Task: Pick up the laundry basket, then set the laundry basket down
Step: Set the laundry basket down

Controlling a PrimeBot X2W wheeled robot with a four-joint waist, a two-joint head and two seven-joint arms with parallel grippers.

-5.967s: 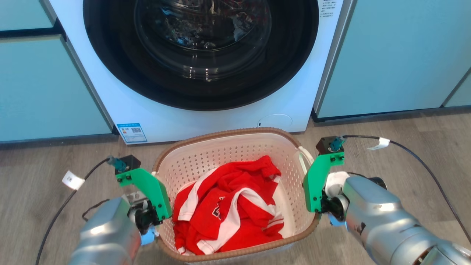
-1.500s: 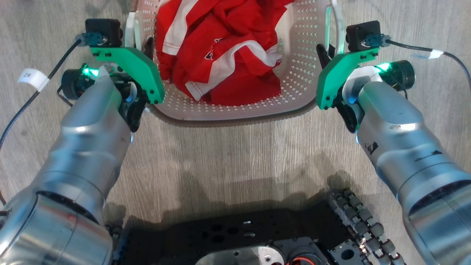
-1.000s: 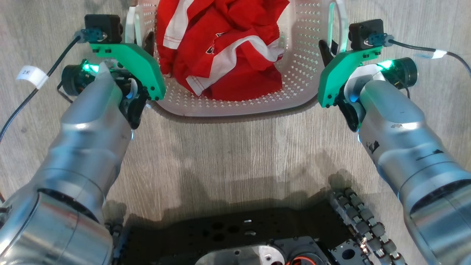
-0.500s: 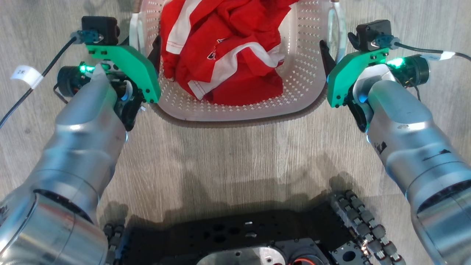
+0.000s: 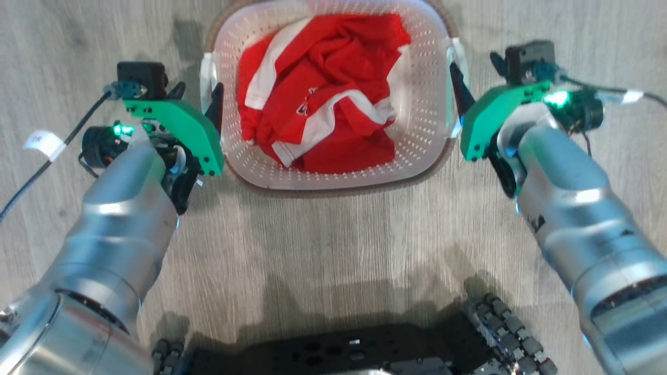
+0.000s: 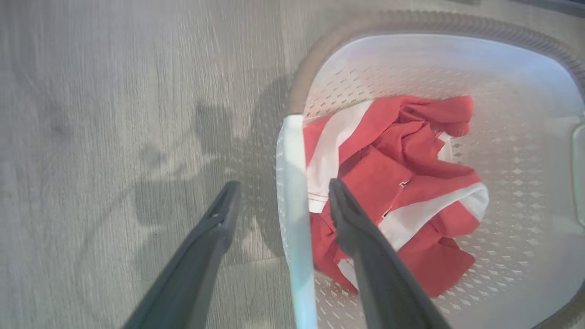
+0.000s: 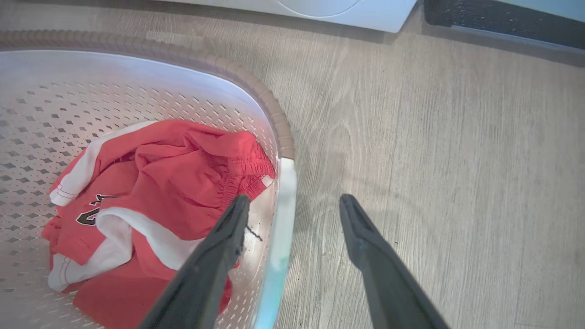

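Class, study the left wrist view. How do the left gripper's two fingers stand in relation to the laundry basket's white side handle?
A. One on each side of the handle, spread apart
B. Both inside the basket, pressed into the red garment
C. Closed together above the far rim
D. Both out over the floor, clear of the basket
A: the left gripper is open, and the handle of the laundry basket rises between its fingers, one over the floor, the other over the red garment.

Floor (image 5: 323, 234) is sitting open either side of the basket (image 5: 333, 183). Red clothes (image 5: 323, 99) are hogging its middle, and the washer (image 7: 329, 11) is standing near behind.
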